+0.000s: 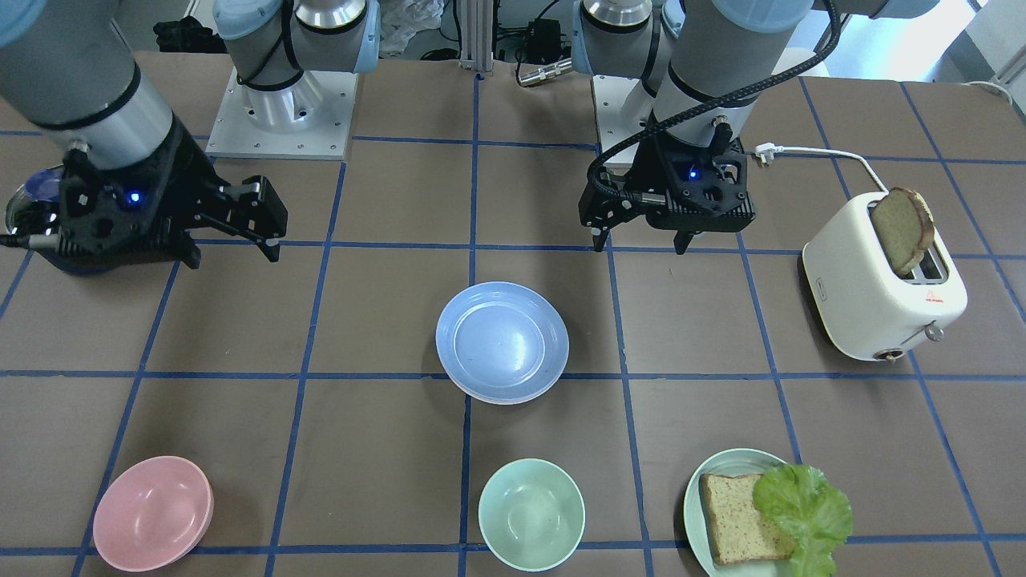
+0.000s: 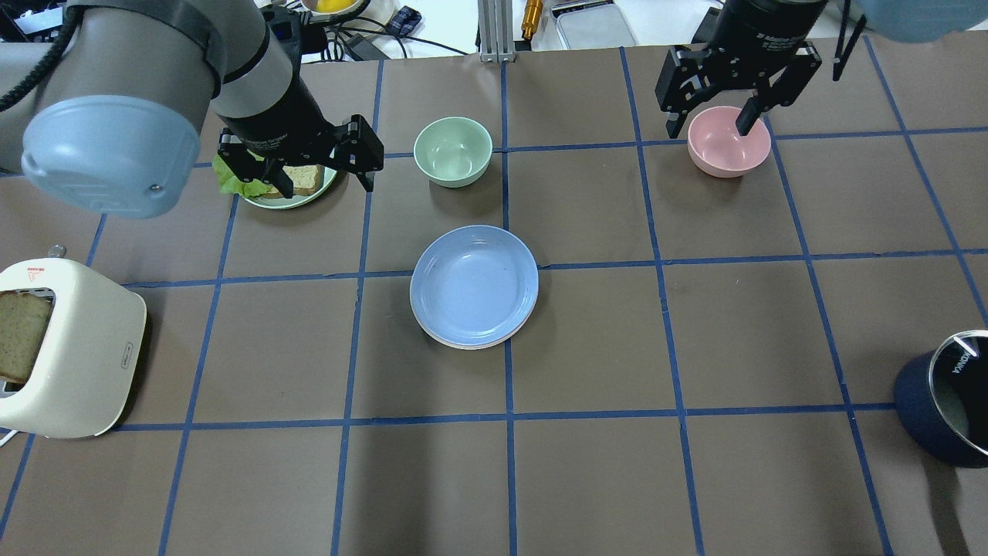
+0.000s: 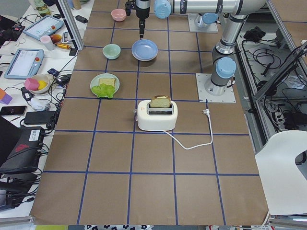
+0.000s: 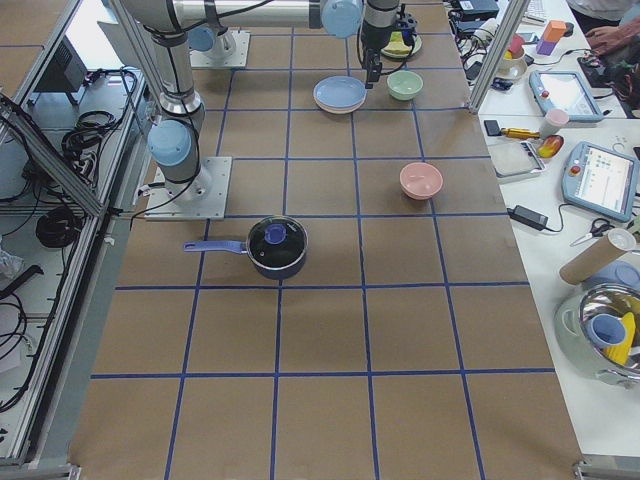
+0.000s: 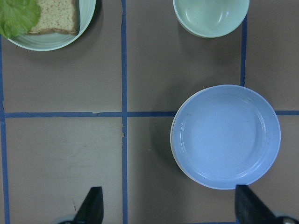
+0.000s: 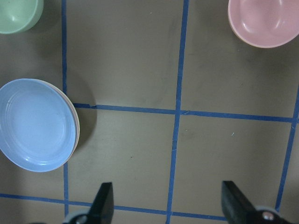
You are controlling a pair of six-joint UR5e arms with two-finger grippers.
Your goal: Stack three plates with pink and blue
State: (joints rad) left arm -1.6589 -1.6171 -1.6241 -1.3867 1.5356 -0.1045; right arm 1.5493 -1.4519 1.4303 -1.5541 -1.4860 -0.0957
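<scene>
Brown desk (image 2: 695, 347), taped into squares with blue lines, carries every item. Toaster (image 2: 77, 363), with a bread slice (image 2: 21, 336) in its slot, stands at the robot's left end, well apart from the work.

Plates: a blue plate (image 2: 474, 284) lies near the desk's middle, flat and hollow side up. It is seated on a paler rim (image 1: 503, 398) that shows just past its edge. Pink and cream tints appear along that edge, but whether two plates lie beneath cannot be confirmed.

Being round, the stack has no long axis and points no way; its only axis is vertical. Judged by appearance, it is light, stiff, matte plastic, not very slippery and unlikely to break. The best hold is across the raised rim, one finger inside and one outside. Nested plates may lift together or slide on one another.

Green bowl (image 2: 453, 150) sits near the stack, on the side away from the robot. Pink bowl (image 2: 729, 141) is well apart, toward the robot's right.

Left claw (image 5: 170, 207) hangs above the desk, apart from the stack, jaws spread and empty. Right claw (image 6: 168, 205) is likewise spread and empty, clear of both stack and pink bowl.
</scene>
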